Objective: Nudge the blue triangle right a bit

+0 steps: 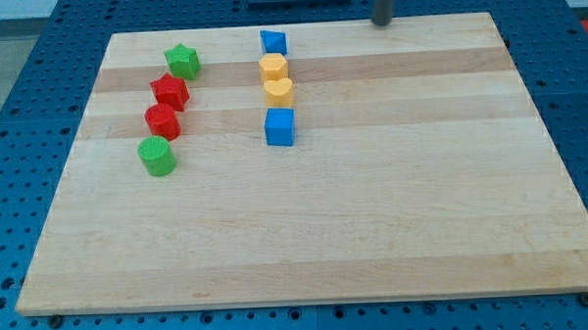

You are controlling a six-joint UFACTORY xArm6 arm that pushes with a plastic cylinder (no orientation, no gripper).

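A small blue block (273, 41), whose shape I cannot make out for certain, sits near the board's top edge at the head of a column. Below it in that column are two yellow blocks (273, 67) (278, 91) and a larger blue cube (280, 127). My tip (382, 23) is at the top edge of the board. It is well to the right of the small blue block and touches no block.
A second column stands at the view's left: a green star (182, 60), a red star (170, 91), a rounded red block (162, 121) and a green cylinder (157, 155). The wooden board (393, 201) lies on a blue perforated table.
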